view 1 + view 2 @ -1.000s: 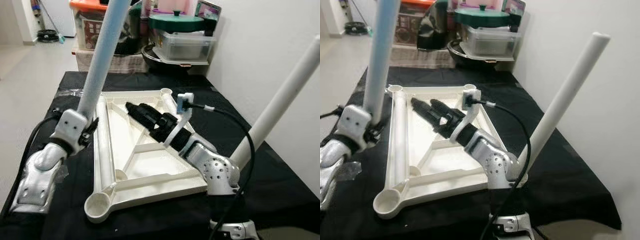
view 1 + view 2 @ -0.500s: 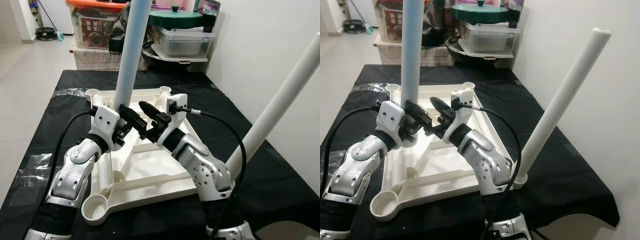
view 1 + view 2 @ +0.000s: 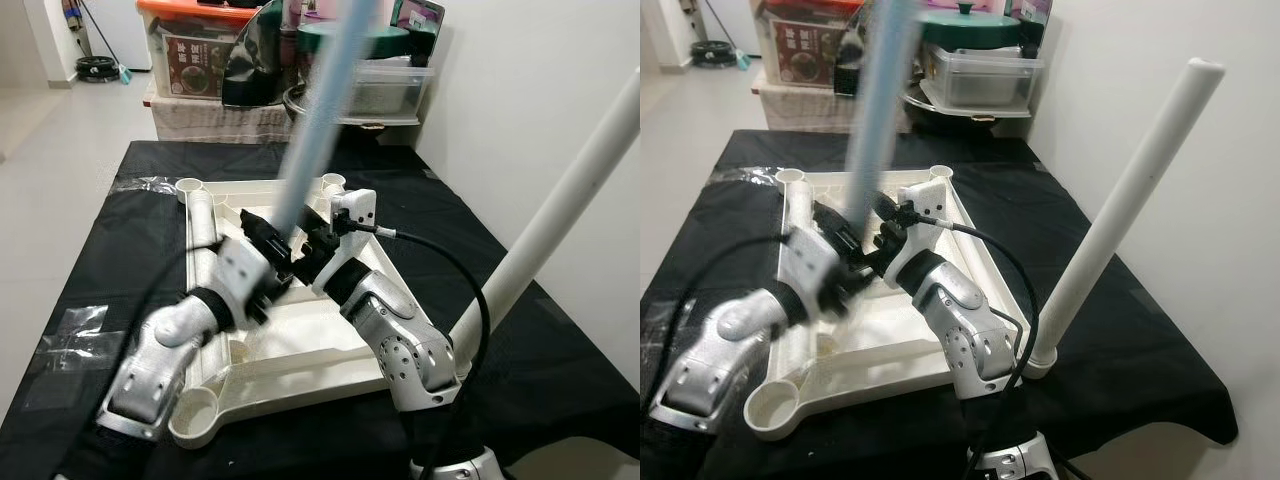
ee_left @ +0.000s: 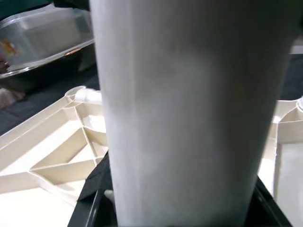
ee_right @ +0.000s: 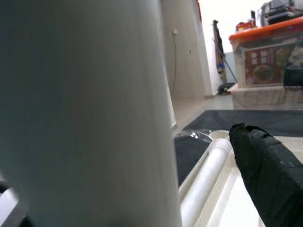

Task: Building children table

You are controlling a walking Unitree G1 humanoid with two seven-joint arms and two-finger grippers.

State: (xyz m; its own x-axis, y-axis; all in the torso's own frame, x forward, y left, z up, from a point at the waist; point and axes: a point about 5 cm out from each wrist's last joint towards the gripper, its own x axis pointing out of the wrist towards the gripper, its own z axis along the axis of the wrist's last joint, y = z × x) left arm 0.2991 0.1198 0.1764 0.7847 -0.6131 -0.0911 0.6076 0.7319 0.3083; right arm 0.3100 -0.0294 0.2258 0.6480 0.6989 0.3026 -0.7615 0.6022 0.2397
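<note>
The white table top [image 3: 300, 385] lies upside down on the black cloth. My left gripper [image 3: 268, 240] is shut on a pale leg tube [image 3: 325, 110], which leans to the right over the frame's middle and is blurred. In the left wrist view the leg tube [image 4: 189, 109] stands between black fingers [image 4: 90, 198]. My right gripper [image 3: 308, 245] is open right beside the tube's lower end; one black finger [image 5: 267, 175] shows next to the leg tube [image 5: 85, 113]. A second leg [image 3: 560, 210] stands slanted in the near right corner. A third leg [image 3: 203, 235] lies along the left rim.
An open socket [image 3: 195, 412] is at the near left corner, with two more sockets [image 3: 188, 186] [image 3: 332, 182] at the far corners. Behind the table stand an orange-lidded bin [image 3: 195, 50] and a clear box [image 3: 385, 85]. A white wall [image 3: 520, 90] is on the right.
My left arm has swung the held leg from the left edge to the middle of the frame and tipped it rightward. The tube has come up beside my right gripper.
</note>
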